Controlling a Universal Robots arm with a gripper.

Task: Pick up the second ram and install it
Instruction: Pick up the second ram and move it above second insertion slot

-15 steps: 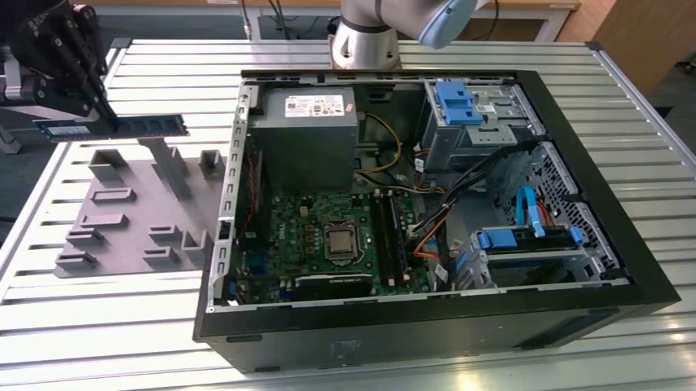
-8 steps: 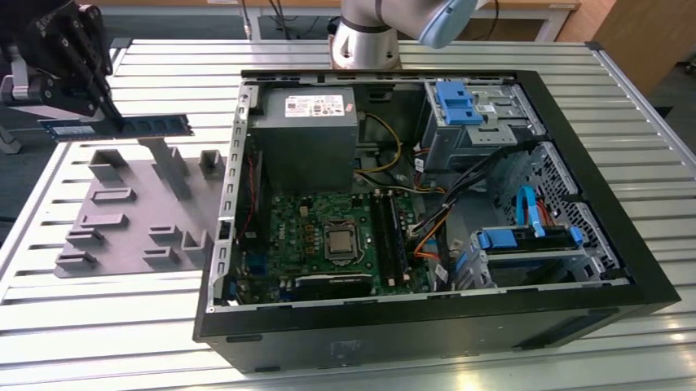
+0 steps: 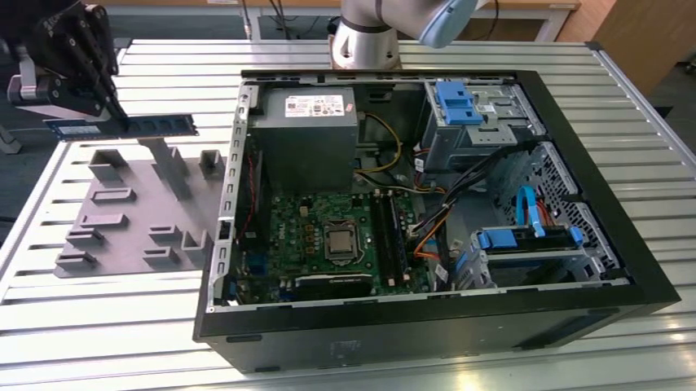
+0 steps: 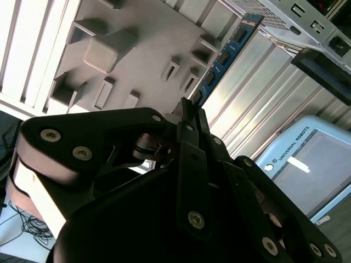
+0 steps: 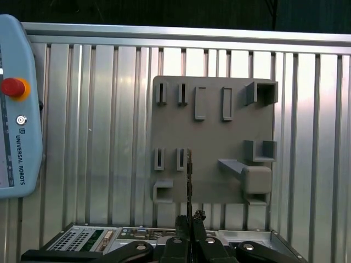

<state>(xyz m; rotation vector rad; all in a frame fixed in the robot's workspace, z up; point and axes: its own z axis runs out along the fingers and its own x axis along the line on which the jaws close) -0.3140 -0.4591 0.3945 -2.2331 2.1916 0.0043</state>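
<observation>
The second ram is a long dark-blue strip with a bluish label at one end. It hangs level in the air above the grey holder tray, at the exterior view's left. My gripper is shut on it near its middle. In the second wrist view the ram reaches out from between the fingers. The first wrist view has the ram edge-on, rising from the gripper over the tray. The motherboard with its long black slots lies inside the open computer case.
The case takes up the middle and right of the slatted metal table, with a power supply, cables and blue drive brackets inside. A teach pendant lies on the table beside the tray. The arm's base stands behind the case.
</observation>
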